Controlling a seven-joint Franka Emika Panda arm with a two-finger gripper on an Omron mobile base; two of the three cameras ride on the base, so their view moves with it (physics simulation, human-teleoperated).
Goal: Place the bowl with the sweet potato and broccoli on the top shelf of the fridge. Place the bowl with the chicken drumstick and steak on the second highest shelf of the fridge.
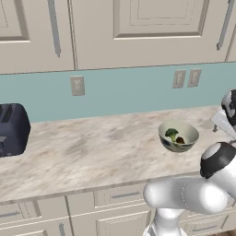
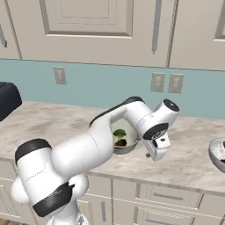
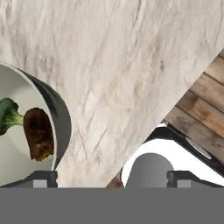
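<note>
The bowl with sweet potato and broccoli (image 1: 178,136) sits on the counter (image 1: 92,152) about midway between its front edge and the wall, well apart from the toaster (image 1: 13,129). The pincer (image 3: 111,178), jaws wide apart and empty, hangs beside the bowl; in the hand view the near rim lies by one fingertip, so a grasp needs a sideways shift toward the bowl. In the right base view the arm hides much of the bowl, and the second bowl (image 2: 218,154) is cut off.

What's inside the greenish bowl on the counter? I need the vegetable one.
The bowl holds the broccoli and the sweet potato; its near wall hides the rest of the bottom.
</note>
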